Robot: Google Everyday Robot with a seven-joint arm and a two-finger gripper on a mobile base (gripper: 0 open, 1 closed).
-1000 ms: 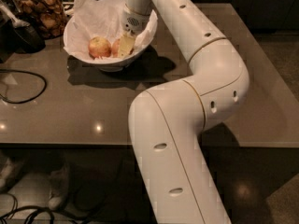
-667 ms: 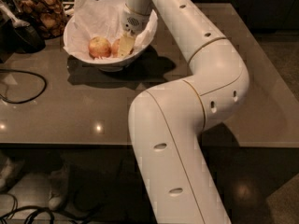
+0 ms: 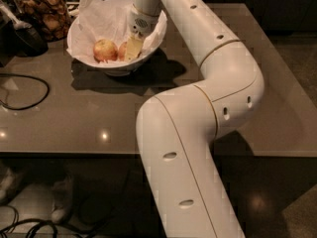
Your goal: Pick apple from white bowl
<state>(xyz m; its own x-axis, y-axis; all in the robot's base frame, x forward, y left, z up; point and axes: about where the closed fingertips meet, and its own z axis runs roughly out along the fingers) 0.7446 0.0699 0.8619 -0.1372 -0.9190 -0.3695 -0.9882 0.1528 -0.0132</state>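
Note:
The white bowl [image 3: 148, 47], lined with crumpled white paper, stands at the back left of the table. Two apples lie in it. The paler yellowish apple with a red blush [image 3: 104, 50] is on the left. The reddish-orange apple [image 3: 122, 50] is just right of it, and only its left side shows. My gripper [image 3: 132, 47] reaches down into the bowl from the arm above. It sits right against the reddish-orange apple and hides most of it.
A glass jar of brown snacks [image 3: 42, 11] stands left of the bowl at the back. A dark object [image 3: 22, 36] and a black cable [image 3: 25, 90] lie at the table's left. My arm's elbow [image 3: 233, 83] hangs over the table's right half.
Almost nothing: the gripper stays low in the bowl beside the apples and the arm holds its pose.

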